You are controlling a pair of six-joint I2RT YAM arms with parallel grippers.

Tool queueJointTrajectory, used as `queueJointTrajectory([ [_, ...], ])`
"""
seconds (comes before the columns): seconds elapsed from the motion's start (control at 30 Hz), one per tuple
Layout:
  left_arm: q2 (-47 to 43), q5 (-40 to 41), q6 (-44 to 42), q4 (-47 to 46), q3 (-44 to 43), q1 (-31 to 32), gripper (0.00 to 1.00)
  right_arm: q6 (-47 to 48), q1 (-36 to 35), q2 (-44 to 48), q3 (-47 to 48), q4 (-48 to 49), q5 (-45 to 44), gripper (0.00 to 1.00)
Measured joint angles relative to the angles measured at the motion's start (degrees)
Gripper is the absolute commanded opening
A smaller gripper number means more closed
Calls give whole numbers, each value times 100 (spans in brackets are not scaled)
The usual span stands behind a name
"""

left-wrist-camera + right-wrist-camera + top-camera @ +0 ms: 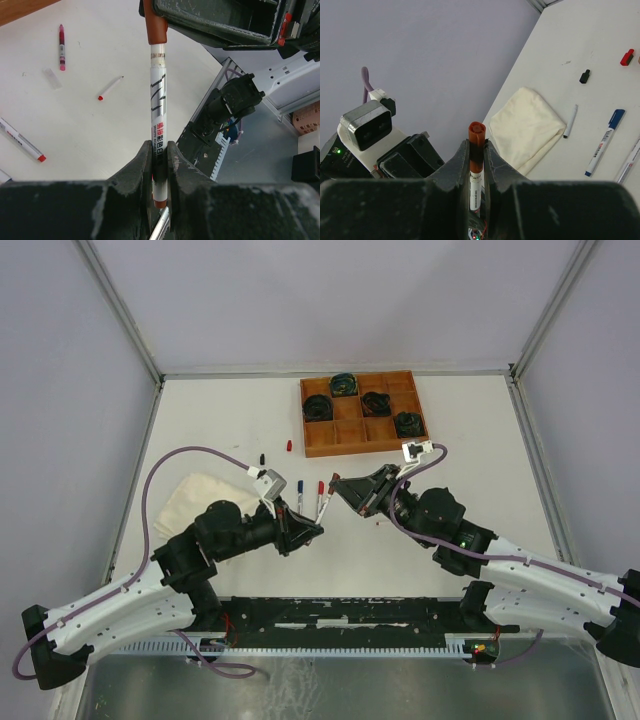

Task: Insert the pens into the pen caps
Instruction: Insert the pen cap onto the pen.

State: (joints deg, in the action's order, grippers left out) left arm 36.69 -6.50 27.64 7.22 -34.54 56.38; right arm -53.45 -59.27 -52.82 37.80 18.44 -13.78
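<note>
center frame: left gripper [159, 159] pinched tight on pen [158, 100], right gripper [476, 148] clamped on its brown cap [155, 27]. we judge capping step; next we push together till seated.

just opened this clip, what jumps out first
Over the middle of the table, one white pen is held from both ends: the left tool clamps its barrel, the right tool its brown cap. A wooden tray of coiled cables sits at the far edge, a cream cloth at the left.
</note>
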Motion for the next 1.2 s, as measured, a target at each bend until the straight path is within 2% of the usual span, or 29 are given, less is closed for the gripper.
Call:
queueJointTrajectory([
  [0.73,37,350,343,-186,0,0,3,-201,-31,-332,-2,424,168,8],
  [0.97,76,391,343,-175,-4,13,3,-203,-61,-245,-24,319,101,25],
  [1.2,-7,627,341,-192,-105,22,8,-168,-186,-66,-22,-74,278,43],
])
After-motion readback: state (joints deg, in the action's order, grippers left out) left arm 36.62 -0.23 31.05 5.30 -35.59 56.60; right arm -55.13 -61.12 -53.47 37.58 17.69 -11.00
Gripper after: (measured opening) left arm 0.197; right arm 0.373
